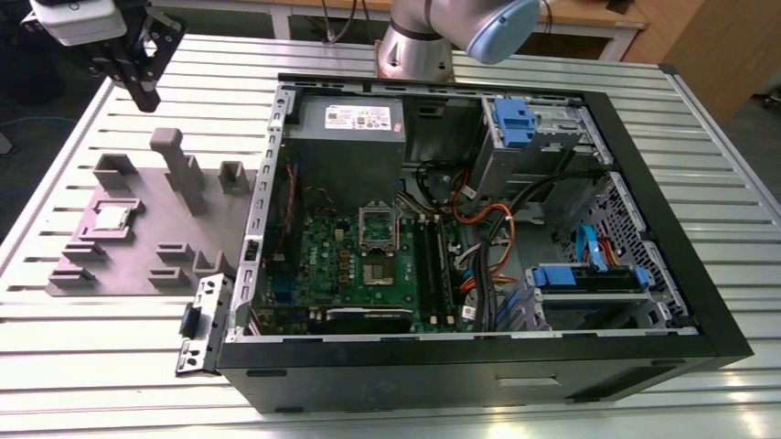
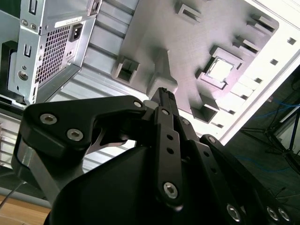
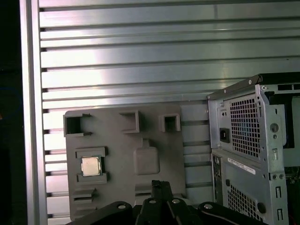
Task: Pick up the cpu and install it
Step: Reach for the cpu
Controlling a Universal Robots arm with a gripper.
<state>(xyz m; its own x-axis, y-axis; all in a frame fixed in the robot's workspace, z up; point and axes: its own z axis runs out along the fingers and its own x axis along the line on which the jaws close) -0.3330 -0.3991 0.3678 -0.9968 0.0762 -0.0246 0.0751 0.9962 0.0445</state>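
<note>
The cpu (image 1: 113, 216) is a small silver square lying flat in a recess of the grey slotted fixture plate (image 1: 137, 259), on the exterior view's left. Both wrist views show the cpu (image 3: 91, 166) (image 2: 220, 69) from above. My gripper (image 1: 146, 97) hangs well above the table, beyond the plate's far edge and clear of the cpu. Its black fingers meet at one tip (image 2: 162, 92) (image 3: 159, 183) with nothing between them. Inside the open computer case (image 1: 659, 192), the motherboard (image 1: 329, 256) lies flat with its shiny socket frame (image 1: 376, 226).
Tall grey posts (image 1: 174, 151) and slotted blocks stand up from the fixture plate. The case's power supply (image 1: 347, 123), drive bays (image 1: 528, 128) and cables (image 1: 488, 229) crowd around the motherboard. The slatted metal table (image 1: 110, 366) runs under everything. The arm's base (image 1: 415, 50) stands behind the case.
</note>
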